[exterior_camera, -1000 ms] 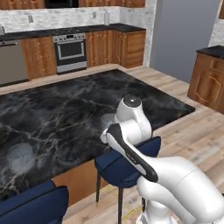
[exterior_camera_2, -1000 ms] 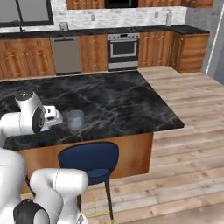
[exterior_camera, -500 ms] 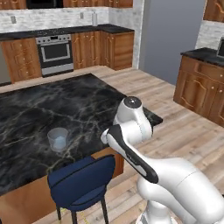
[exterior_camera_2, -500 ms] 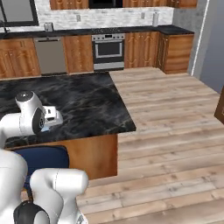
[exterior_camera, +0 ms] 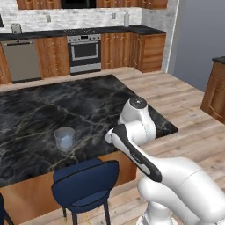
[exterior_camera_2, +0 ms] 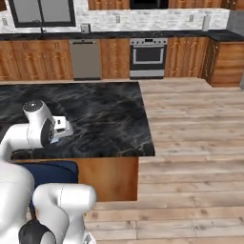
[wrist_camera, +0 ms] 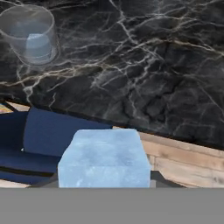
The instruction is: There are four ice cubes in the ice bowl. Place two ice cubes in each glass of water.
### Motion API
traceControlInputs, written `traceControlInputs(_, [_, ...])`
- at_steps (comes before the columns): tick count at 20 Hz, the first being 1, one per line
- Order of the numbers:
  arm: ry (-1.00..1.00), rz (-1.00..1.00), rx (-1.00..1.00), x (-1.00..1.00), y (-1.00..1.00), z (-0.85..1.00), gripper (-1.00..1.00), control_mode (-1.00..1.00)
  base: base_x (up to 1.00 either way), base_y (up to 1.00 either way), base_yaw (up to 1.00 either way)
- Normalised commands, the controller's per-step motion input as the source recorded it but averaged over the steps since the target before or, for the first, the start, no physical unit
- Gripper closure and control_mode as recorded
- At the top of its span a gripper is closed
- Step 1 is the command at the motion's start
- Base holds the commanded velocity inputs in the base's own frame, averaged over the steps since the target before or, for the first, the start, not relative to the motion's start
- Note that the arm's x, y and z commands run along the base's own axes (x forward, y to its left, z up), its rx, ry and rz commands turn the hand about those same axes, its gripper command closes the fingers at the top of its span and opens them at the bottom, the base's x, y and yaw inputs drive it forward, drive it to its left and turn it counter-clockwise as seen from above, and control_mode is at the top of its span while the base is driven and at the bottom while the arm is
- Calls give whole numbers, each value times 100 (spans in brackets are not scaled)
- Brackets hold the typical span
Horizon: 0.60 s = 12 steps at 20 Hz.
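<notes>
Ice cube (wrist_camera: 105,159), pale blue and blocky, sits at six o'clock in the hand view, right at the gripper (wrist_camera: 105,181), whose fingers are clamped on it; the tips themselves are hidden behind the block. Just beyond it, from eight to nine o'clock in that view, lies the dark blue seat of a stool (wrist_camera: 48,135), standing against the near edge of the black marble island counter (wrist_camera: 144,74). Further out, at eleven o'clock on the counter, a clear glass of water (wrist_camera: 31,36) stands upright, well apart from the held cube. In the left base view the same glass (exterior_camera: 64,138) stands near the counter's front edge, at nine o'clock from the arm's wrist, with the stool (exterior_camera: 85,181) below it. Beyond the counter, wooden cabinets and a steel oven (exterior_camera: 84,53) line the far wall.
</notes>
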Motion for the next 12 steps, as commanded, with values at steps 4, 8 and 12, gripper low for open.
traceControlInputs(4, [0, 0, 0, 0, 0, 0, 100, 100, 100, -2, 12])
traceControlInputs(8, [2, 5, 0, 0, 1, 3, 100, -100, 24, -1, 16])
traceControlInputs(12, [21, 5, 1, 73, 87, 27, 100, -100, 0, 0, 0])
